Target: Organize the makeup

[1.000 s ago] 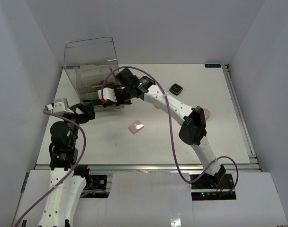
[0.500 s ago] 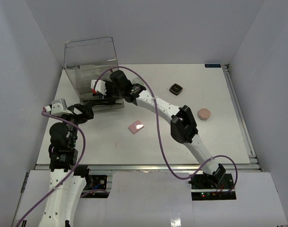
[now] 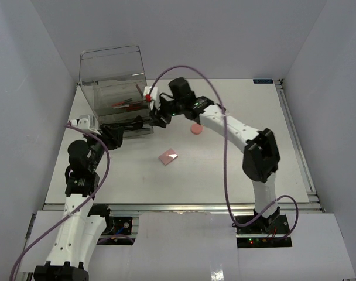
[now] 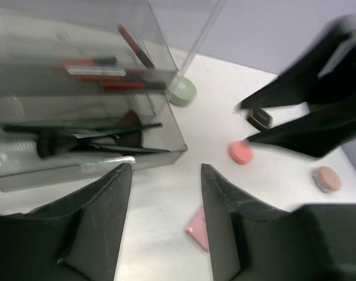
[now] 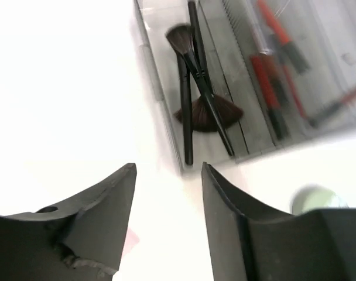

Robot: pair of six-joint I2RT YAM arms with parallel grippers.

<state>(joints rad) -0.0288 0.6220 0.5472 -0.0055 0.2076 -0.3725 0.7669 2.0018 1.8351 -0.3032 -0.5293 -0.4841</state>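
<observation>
The makeup is partly in the clear drawer box (image 3: 110, 79). Red-and-black sticks (image 4: 108, 73) (image 5: 271, 64) lie in its upper drawer, and black-handled brushes (image 4: 90, 140) (image 5: 195, 76) in the lower, pulled-out drawer. A pink square compact (image 3: 168, 156) (image 4: 198, 228), pink disc (image 3: 196, 129) (image 4: 241, 151), black compact (image 4: 261, 119), beige puff (image 4: 326, 178) and grey round jar (image 4: 182, 90) rest on the table. My left gripper (image 3: 116, 136) (image 4: 165, 175) is open and empty in front of the brush drawer. My right gripper (image 3: 156, 117) (image 5: 168, 170) hovers open and empty at the drawer's right corner.
The right arm (image 3: 236, 126) stretches across the table's middle and hides the black compact and puff from the top view. White walls enclose the table on three sides. The box stands at the far left corner.
My right gripper has opened and its arm has shifted, uncovering the pink disc. My left gripper's jaws have narrowed and its arm has edged toward the box.
</observation>
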